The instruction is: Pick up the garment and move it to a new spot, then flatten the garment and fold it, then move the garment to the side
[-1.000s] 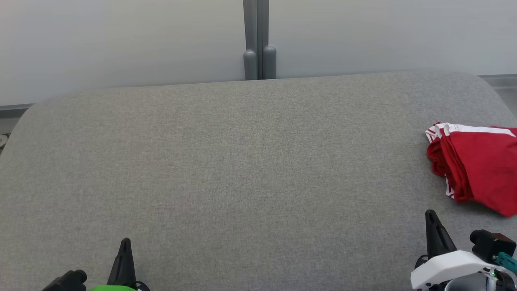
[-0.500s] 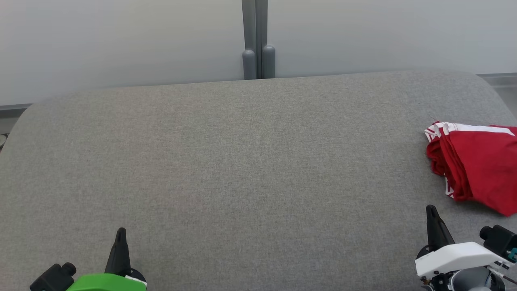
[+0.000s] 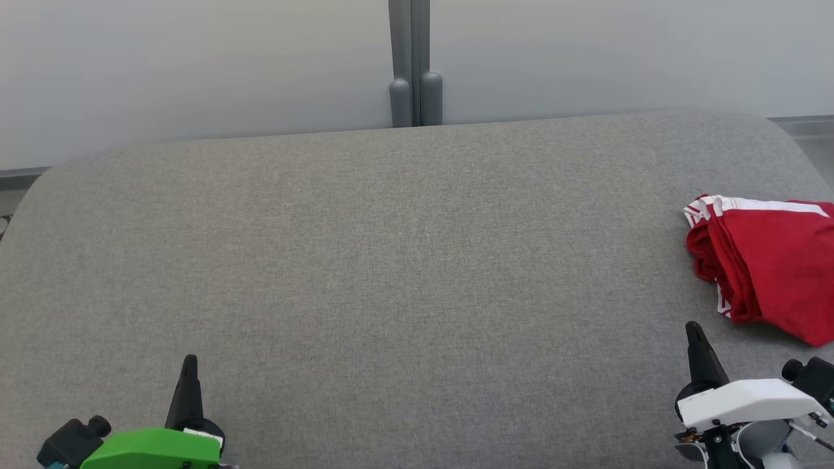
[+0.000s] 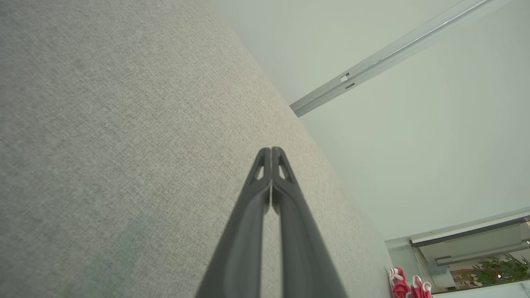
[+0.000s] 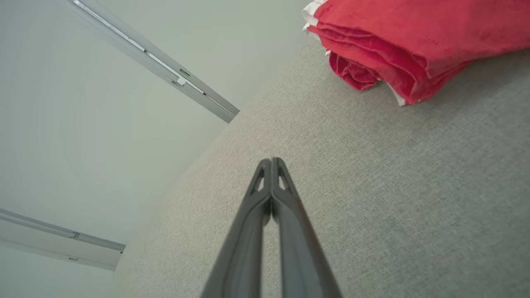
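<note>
Head view: since the earlier frame both hands have advanced a short way up the picture, and more of their housings has come in at the bottom edge. The camera itself has shifted slightly, so do not read the small drift of the background as motion. The left hand point(image 3: 188, 360) stands at the lower left and the right hand point(image 3: 694, 327) at the lower right, both over bare bench point(image 3: 404, 260). The garment point(image 3: 772, 267), red with white trim, lies in a compact folded stack at the right edge of the bench, just beyond the right hand and apart from it. It has not been disturbed.

Left wrist view: the fingers are pressed together to the tip and hold nothing. The garment point(image 4: 408, 286) appears small at the far end of the bench, well apart.

Right wrist view: the fingers are likewise fully closed and empty. The garment point(image 5: 405, 37) lies ahead and to one side, its layered folds visible.

Judgement: with the garment folded, set aside and released, treat the task as all but complete. Check that the stack holds its shape.
</note>
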